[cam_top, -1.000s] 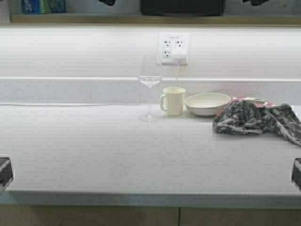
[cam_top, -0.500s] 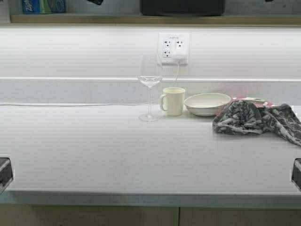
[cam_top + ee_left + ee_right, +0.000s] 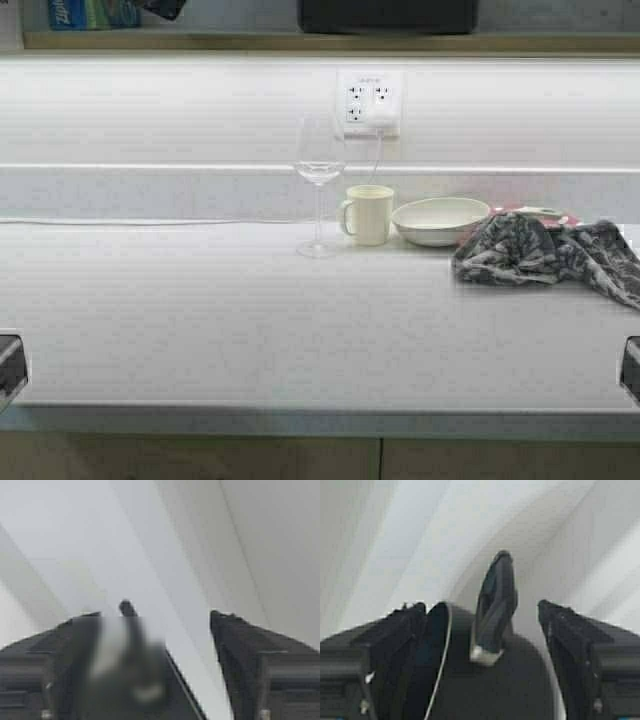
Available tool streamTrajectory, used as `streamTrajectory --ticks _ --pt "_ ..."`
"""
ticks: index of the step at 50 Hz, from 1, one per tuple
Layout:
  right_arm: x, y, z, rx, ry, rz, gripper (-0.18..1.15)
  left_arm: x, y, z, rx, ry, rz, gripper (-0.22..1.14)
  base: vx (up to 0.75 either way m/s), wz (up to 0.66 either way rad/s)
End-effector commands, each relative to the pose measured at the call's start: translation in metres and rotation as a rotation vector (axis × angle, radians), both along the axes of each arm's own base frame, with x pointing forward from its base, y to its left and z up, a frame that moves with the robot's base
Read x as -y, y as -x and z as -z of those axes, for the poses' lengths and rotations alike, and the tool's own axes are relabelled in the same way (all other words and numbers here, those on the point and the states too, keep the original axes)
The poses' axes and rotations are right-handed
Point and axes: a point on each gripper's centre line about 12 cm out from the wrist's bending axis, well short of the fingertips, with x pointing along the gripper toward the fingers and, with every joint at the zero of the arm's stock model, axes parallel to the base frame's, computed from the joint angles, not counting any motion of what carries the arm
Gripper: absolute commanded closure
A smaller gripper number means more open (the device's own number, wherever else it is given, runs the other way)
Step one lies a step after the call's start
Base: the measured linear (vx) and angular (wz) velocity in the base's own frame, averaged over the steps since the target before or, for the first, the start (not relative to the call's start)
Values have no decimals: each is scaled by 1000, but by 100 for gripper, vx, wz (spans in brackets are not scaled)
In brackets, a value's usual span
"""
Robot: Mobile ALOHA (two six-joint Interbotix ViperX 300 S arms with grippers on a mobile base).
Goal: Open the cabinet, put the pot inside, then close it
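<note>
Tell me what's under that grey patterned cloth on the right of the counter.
A pink-red edge with something pale on it pokes out behind the grey patterned cloth, next to the white bowl. The cloth covers the rest, so I cannot tell what it is or whether anything else lies beneath.

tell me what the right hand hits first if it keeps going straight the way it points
Most likely the pot's loop handle. In the right wrist view it stands up between the open fingers of the right hand, on the black pot just ahead. Depth is unclear, so I can't tell how near it is.
</note>
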Motion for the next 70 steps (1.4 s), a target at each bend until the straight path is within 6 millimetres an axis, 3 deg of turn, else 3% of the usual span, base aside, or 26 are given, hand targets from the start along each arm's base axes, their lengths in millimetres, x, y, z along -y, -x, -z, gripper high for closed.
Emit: streamTrajectory --ticks 1,7,11,13,17,20,24,28,38,43,55,70 --pt "1 26 -15 47 9 -3 5 -2 18 -15 44 -21 21 19 -1 0" --pt "-9 49 -9 43 74 -35 30 0 33 -16 50 -49 50 65 -2 0" --pt "-22 68 -4 39 133 -72 63 3 44 -17 54 -78 70 94 -4 -1" --pt "-28 78 -1 37 165 -90 78 3 50 -17 54 -101 76 100 -5 -2" --pt "-39 99 3 45 252 -127 100 5 65 -12 41 -162 87 92 -6 -3" --pt "-46 113 4 58 336 -155 98 4 76 -8 21 -230 89 86 -8 -4" --pt "-55 134 2 78 462 -189 89 2 88 -3 -19 -364 88 87 -9 -4" --pt "-61 150 0 67 592 -218 88 -1 99 3 -85 -552 100 88 -11 -5" --pt "-56 173 -1 -29 828 -239 89 -6 116 8 -169 -900 123 88 -14 -5" --pt "-55 172 2 -42 846 -242 89 -11 118 9 -181 -941 95 88 -15 -4" --pt "-39 176 39 -153 866 -237 89 -26 131 24 -228 -963 85 88 -16 1" --pt "-36 176 31 -151 864 -218 89 -53 128 19 -266 -958 17 88 -25 7"
